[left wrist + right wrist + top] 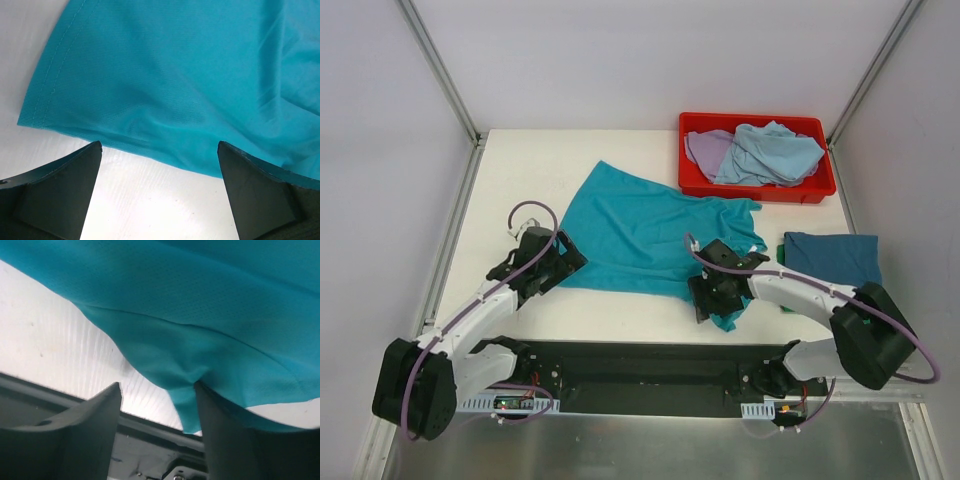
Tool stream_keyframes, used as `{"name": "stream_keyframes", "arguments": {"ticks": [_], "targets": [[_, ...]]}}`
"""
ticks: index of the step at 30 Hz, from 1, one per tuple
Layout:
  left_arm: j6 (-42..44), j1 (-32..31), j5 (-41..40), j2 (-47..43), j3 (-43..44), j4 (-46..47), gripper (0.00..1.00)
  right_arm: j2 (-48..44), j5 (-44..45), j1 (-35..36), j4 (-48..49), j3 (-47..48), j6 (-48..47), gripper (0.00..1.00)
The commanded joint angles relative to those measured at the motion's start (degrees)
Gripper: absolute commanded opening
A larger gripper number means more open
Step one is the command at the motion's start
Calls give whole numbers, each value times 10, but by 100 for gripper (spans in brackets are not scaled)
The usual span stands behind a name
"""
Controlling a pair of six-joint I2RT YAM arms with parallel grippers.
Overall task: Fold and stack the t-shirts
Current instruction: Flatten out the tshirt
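At the lower left of the overhead view, the left gripper (pixel 558 262) stands fully released at the near-left corner of the teal t-shirt (pixel 650 235). Its wrist camera shows both fingers wide apart on the bare table (pixel 520 160), the stitched hem just beyond their tips. Lower centre-right, the right gripper (pixel 712 293) sits at the shirt's near-right corner. In its own view the jaws are partly apart with a hanging fold of teal cloth between them, pressed against the right-hand finger; whether it is pinched cannot be told.

Across the middle of the frame the teal shirt lies spread in a single layer, unfolded. It is a smooth, fine-knit fabric, slightly skewed, with soft ripples near the right edge and one tail drooping by the right gripper.

At the right edge, a dark blue t-shirt (pixel 832 258) rests folded into a neat rectangle, a sliver of green t-shirt (pixel 781 258) showing at its left side — apparently the start of the stack.

Upper right, the red tray (pixel 760 190) holds a lavender t-shirt (pixel 705 150) and a pale blue t-shirt (pixel 770 155), both crumpled together. By this evidence, two shirts look done, one is in hand, and two wait — less than half the job.
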Motion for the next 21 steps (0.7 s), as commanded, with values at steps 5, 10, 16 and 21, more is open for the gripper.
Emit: {"name": "stream_keyframes", "arguments": {"ticks": [5,10,16,21], "targets": [[17,-4,-20,56,30,-24,99,39,-2,9,-21,28,20,14],[22,-1,-42,62,38,-29,99,-31,-39,11,-65,30,20,0],[29,0,-56,62,50,-31,99,-86,-115,-22,-95,60,-7,0],[30,0,-59,69,60,-31,99,-49,-54,-108,-101,101,-55,3]]}}
